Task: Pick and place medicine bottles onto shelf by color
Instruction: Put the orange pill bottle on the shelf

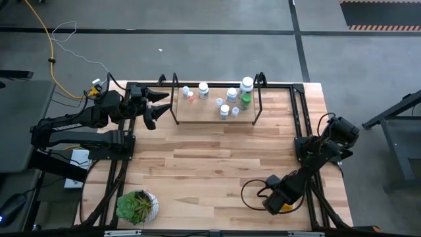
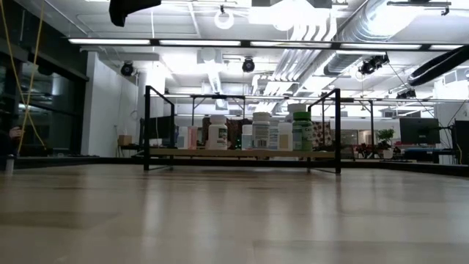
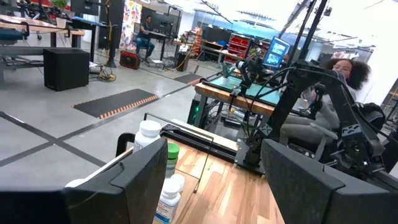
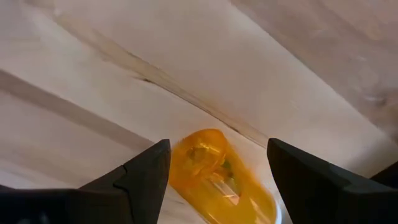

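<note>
Right wrist view: we are lining the right gripper, fingers wide open and empty, over an orange bottle lying on the worktop. Next, closing. Left gripper is waiting open beside the shelf.

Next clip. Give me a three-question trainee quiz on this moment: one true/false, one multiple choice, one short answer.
1. True or false: the shelf already carries several bottles.
2. What lies between the right gripper fingers? A) green bottle B) orange bottle C) plant
3. Where is the left gripper?

Key
1. True.
2. B; jaws apart on either side of it, grip not certain.
3. Just off the shelf's left end, open, empty.
</note>
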